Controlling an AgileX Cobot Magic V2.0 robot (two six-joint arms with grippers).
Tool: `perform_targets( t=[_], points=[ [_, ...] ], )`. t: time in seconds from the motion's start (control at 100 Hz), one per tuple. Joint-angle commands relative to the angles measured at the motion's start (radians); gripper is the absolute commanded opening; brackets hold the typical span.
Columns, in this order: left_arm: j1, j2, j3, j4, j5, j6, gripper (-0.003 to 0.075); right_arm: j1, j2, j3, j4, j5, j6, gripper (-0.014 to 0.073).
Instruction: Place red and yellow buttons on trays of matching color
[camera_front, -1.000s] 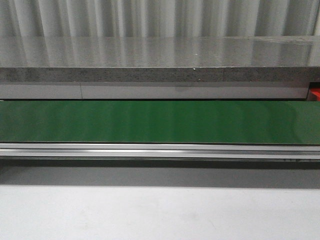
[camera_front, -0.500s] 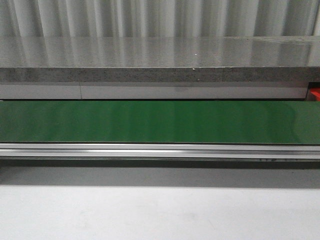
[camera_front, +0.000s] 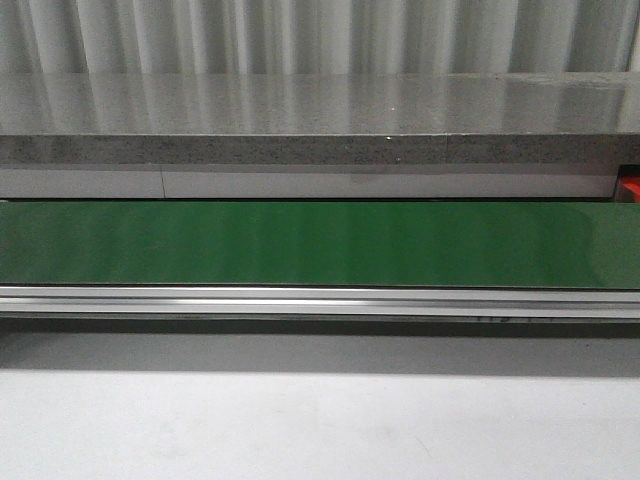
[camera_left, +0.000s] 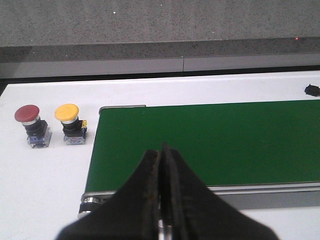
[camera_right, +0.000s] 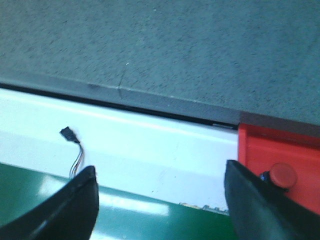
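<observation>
From my left wrist camera I see the left pincer (camera_left: 161, 165) clenched, its two dark fingers pressed together with nothing between them. It hangs over the near edge of the green belt (camera_left: 210, 140), close to the belt's end. Ahead of the pincer and off to its left, past the belt's end, two buttons stand upright on the white tabletop (camera_left: 45, 170): a red button (camera_left: 31, 125) and a yellow button (camera_left: 70, 122), just beside each other but not touching, the yellow one nearer the belt. Both are well apart from the pincer. A small black object (camera_left: 311, 90) lies on the white surface far ahead and to the right; I cannot tell what it is.

On my right wrist camera the right pincer (camera_right: 160, 200) is released, its fingers (camera_right: 70, 205) spread wide with only belt and white surface between them. Just beyond its right finger sits a red tray (camera_right: 260, 145), and a second red button (camera_right: 280, 176) rests in it, partly hidden by that finger. A thin cable with a black plug (camera_right: 70, 137) lies ahead of the left finger.

The front camera shows only the belt, its metal rail (camera_front: 320, 300) and a sliver of the red tray at the far right edge; neither arm appears there.
</observation>
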Motion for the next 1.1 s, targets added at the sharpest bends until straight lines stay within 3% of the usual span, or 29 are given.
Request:
perform_targets(
  t=[0.0, 0.43, 0.57, 0.82, 1.0, 1.09],
  points=[
    [-0.006, 0.005, -0.024, -0.007, -0.074, -0.009, -0.0020, 0.033, -0.098, 0.073, 0.023, -0.086, -0.029, 0.0528],
    [-0.006, 0.005, -0.024, -0.007, -0.089, -0.009, -0.0020, 0.051, -0.384, 0.423, 0.039, -0.030, -0.029, 0.0519],
    [-0.006, 0.005, -0.024, -0.007, -0.089, -0.009, -0.0020, 0.051, -0.446, 0.487, 0.039, -0.025, -0.028, 0.0375],
    [-0.006, 0.005, -0.024, -0.007, -0.089, -0.009, -0.0020, 0.051, -0.499, 0.564, 0.041, -0.033, -0.028, -0.0054],
    [-0.006, 0.005, -0.024, -0.007, -0.089, -0.009, 0.0007, 0.051, -0.499, 0.564, 0.043, -0.032, -0.028, -0.0068],
    [-0.006, 0.005, -0.024, -0.007, -0.089, 0.001, 0.0146, 0.051, -0.499, 0.564, 0.043, -0.032, -0.028, -0.0068]
  ],
)
